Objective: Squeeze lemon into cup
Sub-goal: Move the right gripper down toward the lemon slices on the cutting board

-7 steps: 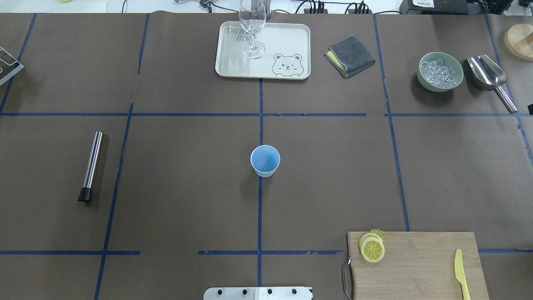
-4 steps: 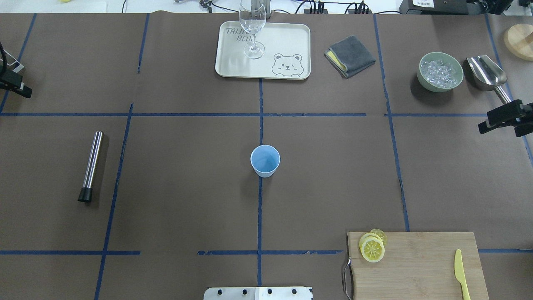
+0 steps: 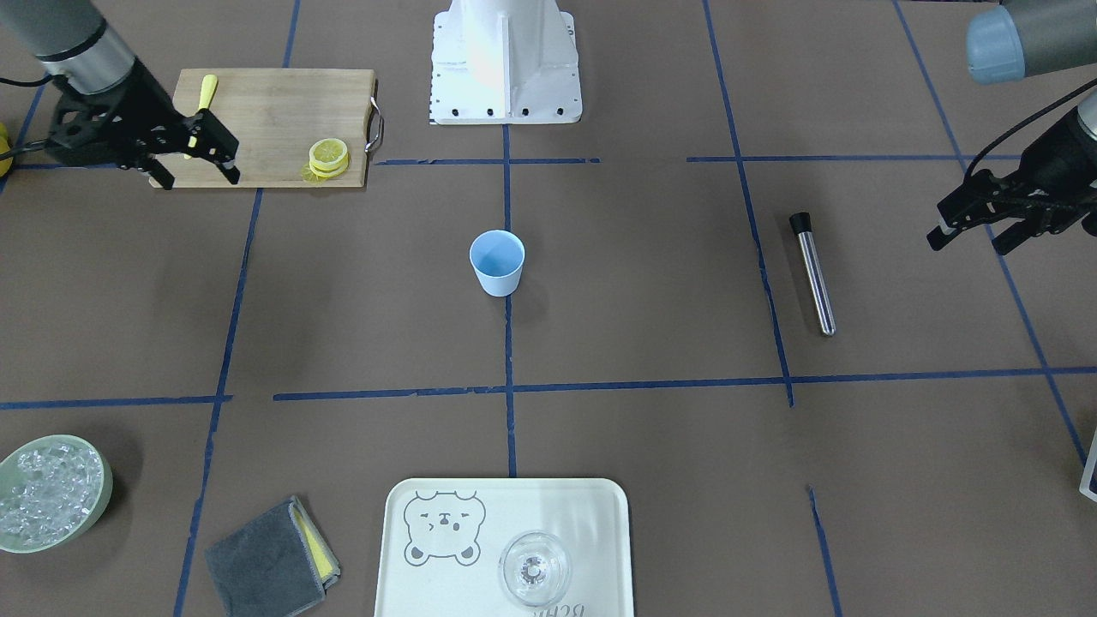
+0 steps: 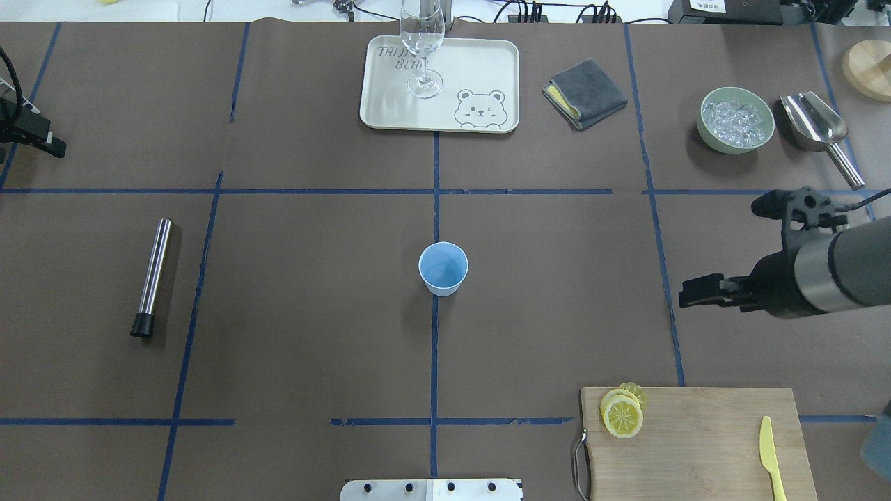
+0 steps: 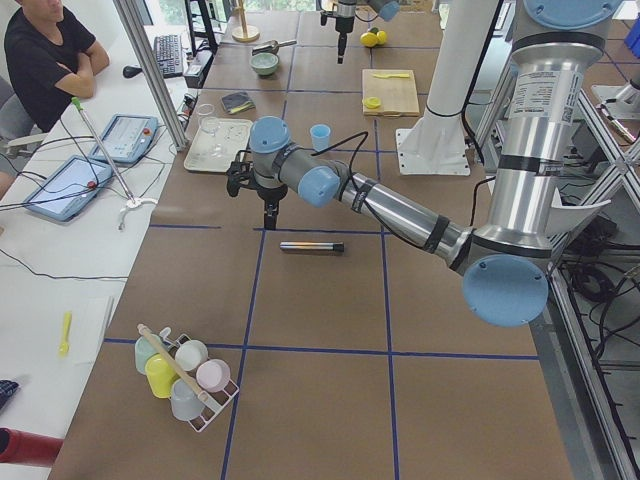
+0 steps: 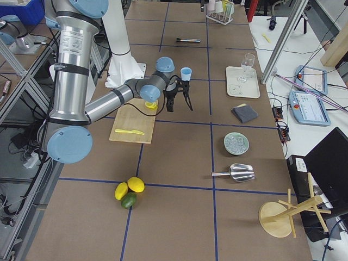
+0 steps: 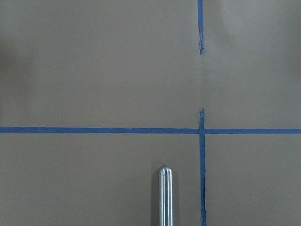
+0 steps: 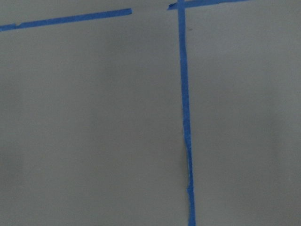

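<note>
Right end effector [image 3: 198, 178] is spread wide and empty. It hangs above the desk [image 4: 313, 334] on the robot's right side. Its wrist view shows only bare brown paper and blue tape, with no lemon in sight. Left end effector [image 3: 967, 242] is also wide open and empty, out near the desk's left edge, past the metal rod [image 4: 153, 277], which lies flat. The left wrist view catches just the rod's rounded tip.

The lemon [image 4: 621, 415] is a small stack of slices on the wooden cutting board [image 4: 703, 445]. The stack sits at the board's corner nearest the cup, by the metal handle, untouched. A yellow plastic knife [image 4: 768, 456] lies at the board's other end, well apart from the slices. The cup [image 4: 443, 268] stands upright mid-desk on the centre tape line. It looks empty inside, and nothing is near it.

Progress, as I judge it: basically zero. No slice has been grasped, nothing is over the cup, and nothing has been squeezed.

What's left:
- bring the right end effector down onto the stack
- pinch one slice off the top
- carry it across to above the cup mouth
- press it so the juice drops in

The right arm looks like the one for the pick, since the board is on its side. The left looks idle for now.
</note>
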Action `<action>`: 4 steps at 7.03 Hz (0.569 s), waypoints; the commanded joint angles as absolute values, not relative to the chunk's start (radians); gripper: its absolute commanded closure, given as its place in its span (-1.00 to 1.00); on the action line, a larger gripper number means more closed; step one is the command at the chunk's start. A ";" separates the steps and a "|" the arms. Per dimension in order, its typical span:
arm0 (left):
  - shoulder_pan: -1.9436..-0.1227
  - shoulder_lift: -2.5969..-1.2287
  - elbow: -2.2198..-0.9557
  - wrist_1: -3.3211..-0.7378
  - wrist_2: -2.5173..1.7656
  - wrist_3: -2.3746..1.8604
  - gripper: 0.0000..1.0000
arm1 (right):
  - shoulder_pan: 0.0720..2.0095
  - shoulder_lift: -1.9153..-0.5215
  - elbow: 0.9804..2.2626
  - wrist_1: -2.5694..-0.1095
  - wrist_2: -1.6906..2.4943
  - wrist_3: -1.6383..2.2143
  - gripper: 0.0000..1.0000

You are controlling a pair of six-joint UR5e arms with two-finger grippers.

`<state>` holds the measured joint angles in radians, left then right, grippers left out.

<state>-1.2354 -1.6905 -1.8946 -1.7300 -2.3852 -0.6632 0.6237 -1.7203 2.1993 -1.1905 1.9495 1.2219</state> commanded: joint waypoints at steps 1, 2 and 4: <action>-1.236 -1.692 -1.901 -1.730 -2.385 -0.664 -1.00 | 0.374 -1.718 2.233 -1.207 1.734 1.319 -1.00; -1.236 -1.692 -1.908 -1.730 -2.384 -0.664 -1.00 | 0.273 -1.709 2.229 -1.225 1.639 1.344 -1.00; -1.236 -1.692 -1.913 -1.729 -2.384 -0.666 -1.00 | 0.197 -1.694 2.215 -1.244 1.573 1.354 -1.00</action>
